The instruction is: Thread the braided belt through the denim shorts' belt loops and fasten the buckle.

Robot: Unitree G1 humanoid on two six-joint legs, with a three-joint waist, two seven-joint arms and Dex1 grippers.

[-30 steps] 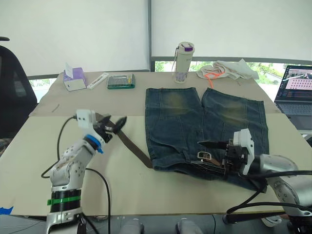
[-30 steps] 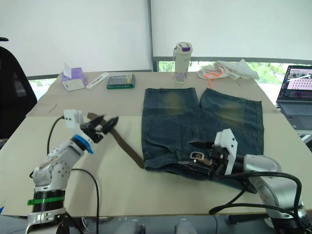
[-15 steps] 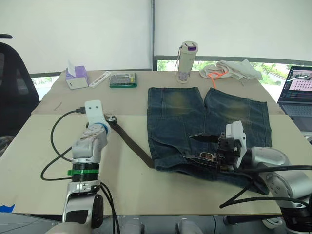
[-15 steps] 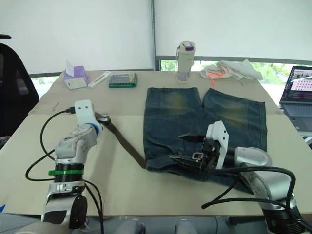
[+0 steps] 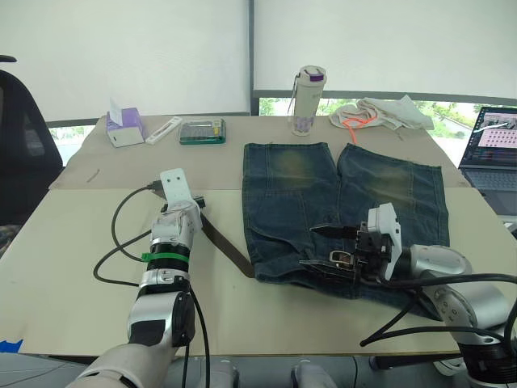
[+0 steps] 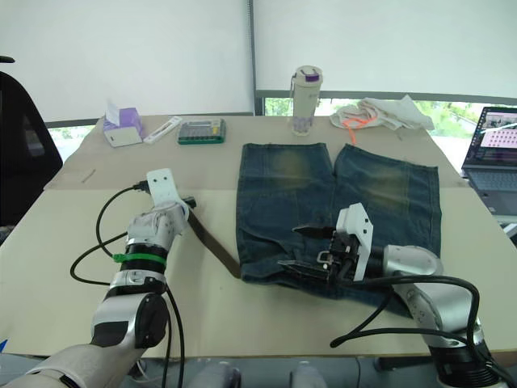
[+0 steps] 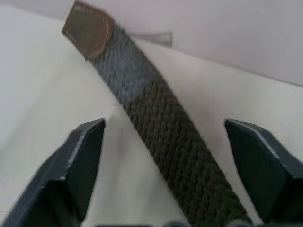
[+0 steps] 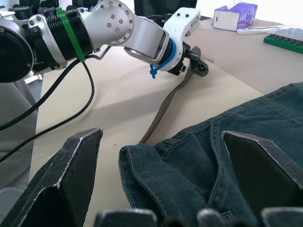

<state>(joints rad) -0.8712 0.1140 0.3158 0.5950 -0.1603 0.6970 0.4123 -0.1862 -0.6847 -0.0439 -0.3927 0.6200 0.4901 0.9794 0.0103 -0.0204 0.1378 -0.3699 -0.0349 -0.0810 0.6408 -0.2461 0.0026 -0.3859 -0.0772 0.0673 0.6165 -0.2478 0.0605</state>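
The denim shorts (image 5: 323,194) lie flat mid-table with the waistband toward me. The braided belt (image 5: 226,246) runs from the table on their left to the waistband's left corner and out of sight there. Its tail with a brown leather tip (image 7: 90,30) lies between the fingers of my open left gripper (image 5: 196,206), which straddles the strap. The silver buckle (image 5: 341,259) rests at the waistband, right by my right gripper (image 5: 317,246). That gripper is open, one finger above the other, over the denim (image 8: 213,156). I cannot make out the belt loops.
Along the far edge stand a tissue box (image 5: 125,129), a white bar (image 5: 164,131), a green case (image 5: 202,132), a bottle (image 5: 307,101) and a white cloth with orange cord (image 5: 380,115). A laptop (image 5: 493,149) is far right, a black chair (image 5: 20,145) far left.
My left arm has swung in from the left and now points forward, bringing its gripper down over the belt's tail. The right gripper has stayed open at the waistband.
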